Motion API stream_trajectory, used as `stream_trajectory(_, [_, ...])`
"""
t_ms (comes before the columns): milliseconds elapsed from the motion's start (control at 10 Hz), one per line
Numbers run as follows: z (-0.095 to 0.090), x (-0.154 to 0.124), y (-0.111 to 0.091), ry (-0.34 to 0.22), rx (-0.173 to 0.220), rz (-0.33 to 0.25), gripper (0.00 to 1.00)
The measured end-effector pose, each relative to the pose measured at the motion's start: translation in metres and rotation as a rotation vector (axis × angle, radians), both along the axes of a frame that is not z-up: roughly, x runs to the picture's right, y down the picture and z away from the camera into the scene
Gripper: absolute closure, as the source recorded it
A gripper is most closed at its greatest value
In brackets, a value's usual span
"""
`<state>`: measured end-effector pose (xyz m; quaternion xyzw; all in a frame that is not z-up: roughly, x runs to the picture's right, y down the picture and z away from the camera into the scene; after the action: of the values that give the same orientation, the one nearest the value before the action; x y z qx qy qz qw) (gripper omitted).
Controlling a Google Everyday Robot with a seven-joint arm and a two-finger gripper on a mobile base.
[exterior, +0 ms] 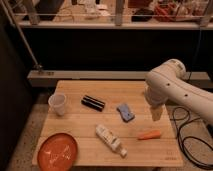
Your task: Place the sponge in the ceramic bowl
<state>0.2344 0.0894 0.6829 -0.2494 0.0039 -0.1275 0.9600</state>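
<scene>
The sponge [126,112], a small blue pad with a darker edge, lies flat near the middle of the wooden table [80,130]. The ceramic bowl [57,152], a wide orange-red dish with pale marks inside, sits at the table's front left corner. My gripper [156,113] hangs from the white arm [172,85] over the right side of the table, a short way right of the sponge and apart from it. It holds nothing that I can see.
A black ribbed block [93,103] lies left of the sponge. A white cup [58,104] stands at the left edge. A pale bottle [110,139] lies at the front centre, an orange carrot-like item [149,135] at the front right. Black cables [190,137] trail off the right.
</scene>
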Motion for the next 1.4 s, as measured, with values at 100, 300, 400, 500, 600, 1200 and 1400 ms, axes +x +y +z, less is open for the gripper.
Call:
stream_trajectory(100, [0.003,-0.002,0.0,-0.015,0.0,-0.024,0.2])
stream_trajectory(300, [0.006,-0.01,-0.002,-0.039,0.002,-0.058,0.2])
stream_trajectory(400, [0.008,-0.013,-0.002,-0.054,0.002,-0.086,0.2])
stream_trajectory(500, [0.009,-0.013,-0.002,-0.065,0.001,-0.104,0.2])
stream_trajectory(600, [0.01,-0.014,-0.001,-0.077,-0.001,-0.125,0.2])
stream_trajectory(1200, [0.022,-0.025,0.001,-0.157,-0.008,-0.243,0.2])
stream_trajectory(1400, [0.027,-0.026,0.003,-0.182,-0.01,-0.278,0.2])
